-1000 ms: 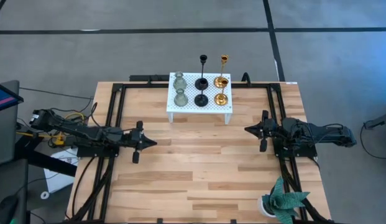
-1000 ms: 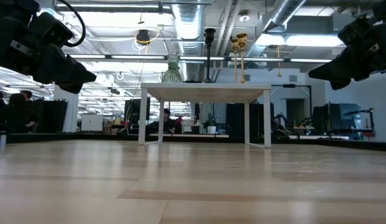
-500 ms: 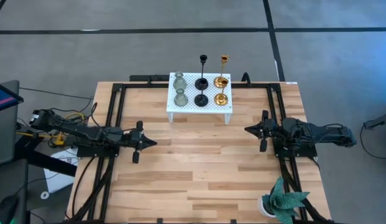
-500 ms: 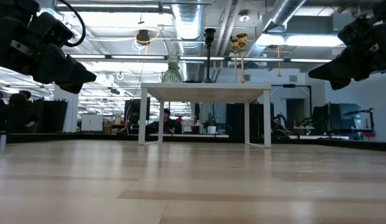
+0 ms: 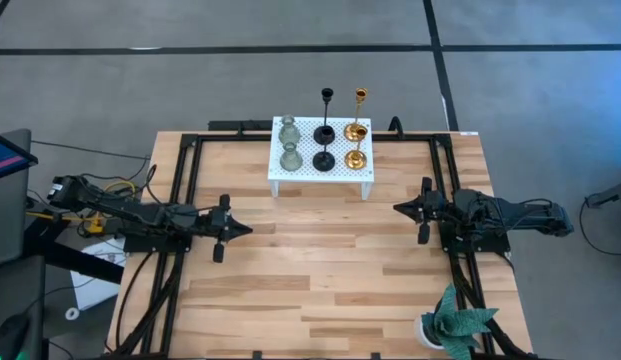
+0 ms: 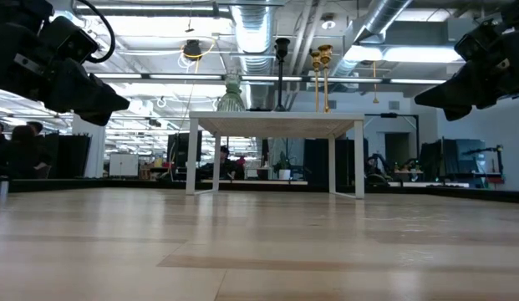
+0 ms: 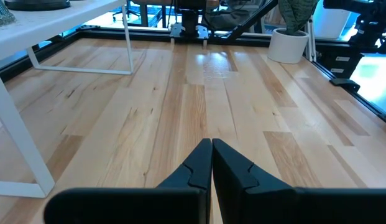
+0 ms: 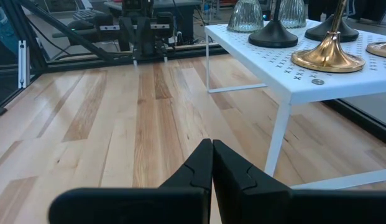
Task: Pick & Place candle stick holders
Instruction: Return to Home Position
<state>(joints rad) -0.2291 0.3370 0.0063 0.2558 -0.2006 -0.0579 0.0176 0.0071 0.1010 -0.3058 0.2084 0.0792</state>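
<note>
Wooden tabletop [image 5: 320,270] is spread beneath both arms. Left jaws are seen pressed closed and empty over its left-middle, right jaws likewise over the right-middle. Six candle stick holders [image 5: 324,160] are stood paired by colour on the white shelf [image 5: 306,140] at the far edge. Homing is judged finished; no further move seems required.

White dotted shelf [image 5: 306,166], gold holders [image 5: 356,158]

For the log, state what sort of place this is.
Probably a robotics lab in an open industrial hall: left arm and right arm flank a wooden table, with exposed ceiling ducts and workstations behind.
</note>
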